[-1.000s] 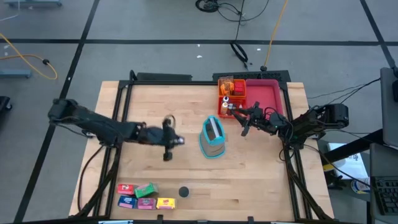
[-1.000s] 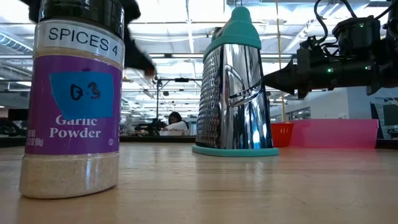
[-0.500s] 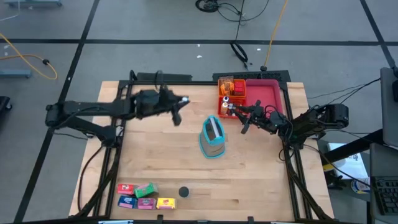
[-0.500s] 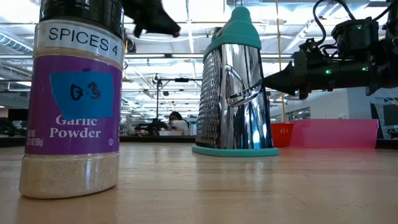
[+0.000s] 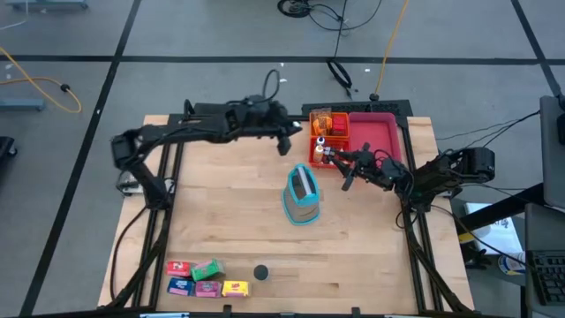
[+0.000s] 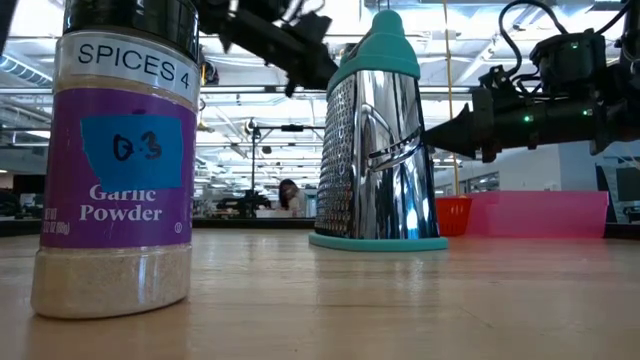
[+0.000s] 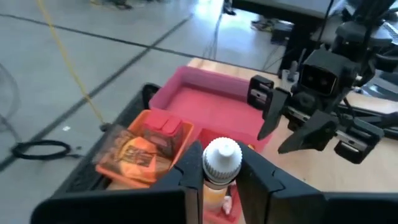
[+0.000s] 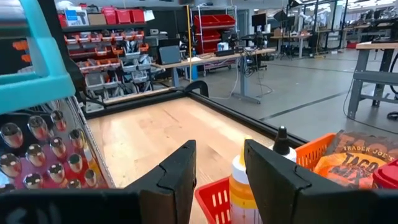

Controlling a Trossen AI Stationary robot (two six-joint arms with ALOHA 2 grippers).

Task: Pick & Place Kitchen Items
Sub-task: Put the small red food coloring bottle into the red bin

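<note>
- Wooden worktop in an open lab bay; steel grater stood mid-surface and serves as the reference point.
- Change: a second earlier the left claw was over the bare wood left of the grater. It had since swung up and across to behind the grater, just short of the orange tray.
- Left claw was narrow, clamped on a small white-capped bottle with yellowish contents.
- So the bottle was in the air behind and slightly left of the grater, not yet over either tray.
- My read: mid-carry, pick done, and the drop into the orange tray or the pink tray behind and right of the grater still to do.
- Bottle axis: the body sat between the fingers and the cap stood clear above them, so the long axis ran across the grip line. It looked roughly upright, cap up; exact tilt couldn't be told.
- Right claw sat just behind and right of the grater at the orange tray's near end and hadn't moved. Its fingers were parted partway, astride a yellow squeeze bottle, with no contact visible.
- Remaining items: coloured boxes and a garlic powder jar in front and left of the grater, untouched.
</note>
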